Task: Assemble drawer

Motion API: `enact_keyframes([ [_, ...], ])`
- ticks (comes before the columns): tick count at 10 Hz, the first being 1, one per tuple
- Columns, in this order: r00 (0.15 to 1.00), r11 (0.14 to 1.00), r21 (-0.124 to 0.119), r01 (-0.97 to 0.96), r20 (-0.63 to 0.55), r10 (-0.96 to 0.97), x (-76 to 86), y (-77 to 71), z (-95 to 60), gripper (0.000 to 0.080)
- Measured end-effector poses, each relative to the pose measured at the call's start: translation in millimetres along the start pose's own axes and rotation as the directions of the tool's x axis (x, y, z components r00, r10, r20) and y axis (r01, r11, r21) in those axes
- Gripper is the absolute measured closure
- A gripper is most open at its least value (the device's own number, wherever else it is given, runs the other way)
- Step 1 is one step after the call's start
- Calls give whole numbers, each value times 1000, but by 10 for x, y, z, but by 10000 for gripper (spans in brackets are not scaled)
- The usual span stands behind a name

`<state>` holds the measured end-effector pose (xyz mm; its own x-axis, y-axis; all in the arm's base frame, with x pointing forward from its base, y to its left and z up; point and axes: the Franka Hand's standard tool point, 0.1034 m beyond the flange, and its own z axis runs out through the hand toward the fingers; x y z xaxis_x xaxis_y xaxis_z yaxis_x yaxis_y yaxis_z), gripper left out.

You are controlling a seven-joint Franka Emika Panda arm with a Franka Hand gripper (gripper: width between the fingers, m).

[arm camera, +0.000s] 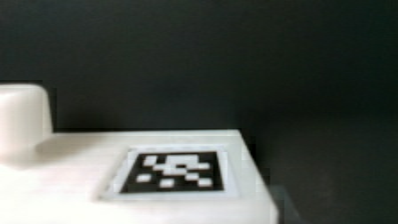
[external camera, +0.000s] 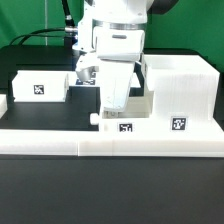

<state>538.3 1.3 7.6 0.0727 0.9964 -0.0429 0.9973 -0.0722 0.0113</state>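
Tabletop (external camera: 20,60): black; it fills the frame of the exterior view behind and between the white parts.

Border wall (external camera: 40,140): long, low and white, running across the lower middle of the frame from edge to edge, in front of all three drawer parts.

Arm (external camera: 118,40): white, coming down from the upper middle of the frame, with dark cables trailing off toward the upper left.

Casing (external camera: 180,90): the largest drawer part, a white cubic box at the exterior view's right, middle height. It stands upright just behind the wall and shows a square tag (external camera: 178,124) low on its front.

Left tray (external camera: 55,80): a smaller white box at the exterior view's left. It lies on the tabletop well apart from the casing, with a tag (external camera: 39,89) on its front face.

Middle tray (external camera: 140,108): a smaller white box in the centre of the frame, just beside the casing and right behind the wall, with its tag (external camera: 126,127) facing the camera. The wrist view shows the white front face of a part close up, with a blurred tag (arm camera: 175,172) on it and dark tabletop beyond.

Pincer (external camera: 114,100): it hangs straight down over the middle tray, its tip at the tray's upper edge. I cannot tell how wide it stands or whether it grips the tray.

Knob (arm camera: 22,118): the tray's rounded white knob shows in the wrist view.
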Motion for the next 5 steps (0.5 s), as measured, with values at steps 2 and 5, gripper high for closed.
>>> enact_keyframes([
  [2,1000,1000,-2,3,0,-3,10,2,0,755],
  [5,1000,1000,-8,-21,6,21,69,2,-3,755],
])
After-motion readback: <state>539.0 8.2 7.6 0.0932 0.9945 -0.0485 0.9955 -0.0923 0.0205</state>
